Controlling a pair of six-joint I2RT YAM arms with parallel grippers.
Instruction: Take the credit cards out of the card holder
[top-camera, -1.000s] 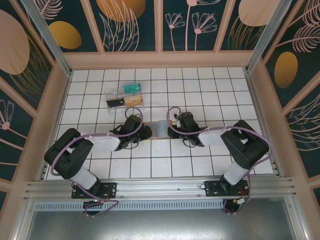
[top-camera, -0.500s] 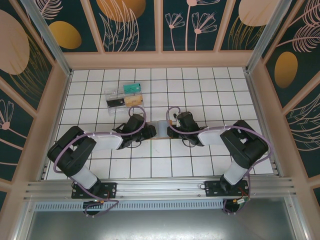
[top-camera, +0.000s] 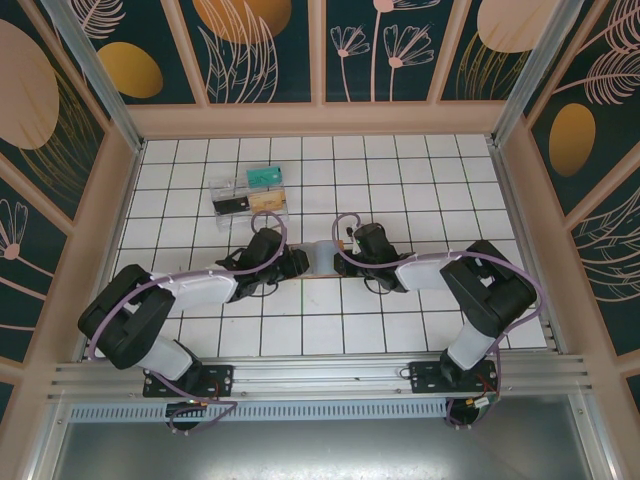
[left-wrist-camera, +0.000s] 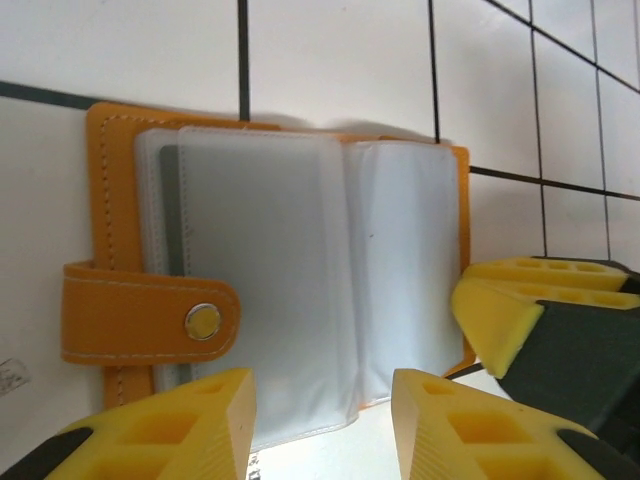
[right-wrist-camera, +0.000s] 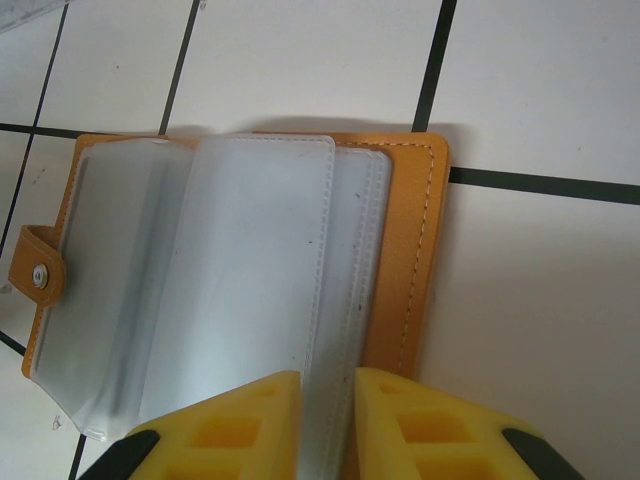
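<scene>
Top view, surface (top-camera: 400, 165): white tiles with dark joints, walled on three sides.
Top view, card holder (top-camera: 322, 257): pale patch at frame centre, lying between the two wrists.
Top view, left gripper (top-camera: 303, 262): at the holder's left edge; the state of its jaws cannot be told from here.
Top view, right gripper (top-camera: 343, 256): at the holder's right edge.
Top view, clear tray (top-camera: 250, 192): upper left of centre, holding teal, black and tan pieces, apart from the holder.
Left wrist view, card holder (left-wrist-camera: 270, 270): open flat on the surface, with an orange cover and clouded clear sleeves fanned across frame centre.
Left wrist view, strap (left-wrist-camera: 130, 320): orange tab with a metal snap (left-wrist-camera: 203, 321), folded over the sleeves at frame left.
Left wrist view, left gripper (left-wrist-camera: 322, 425): yellow, at the bottom edge; jaws apart, with the sleeves' lower edge in the gap between them.
Left wrist view, right gripper's fingertip (left-wrist-camera: 495, 315): yellow wedge at frame right, at the holder's lower right corner.
Right wrist view, card holder (right-wrist-camera: 250, 290): open, filling frame centre, with the orange cover showing along its right side.
Right wrist view, strap (right-wrist-camera: 40, 275): small tab at far left.
Right wrist view, right gripper (right-wrist-camera: 327, 420): yellow, at bottom centre; jaws drawn close together but not shut, with the clear sleeves seen through the gap.
</scene>
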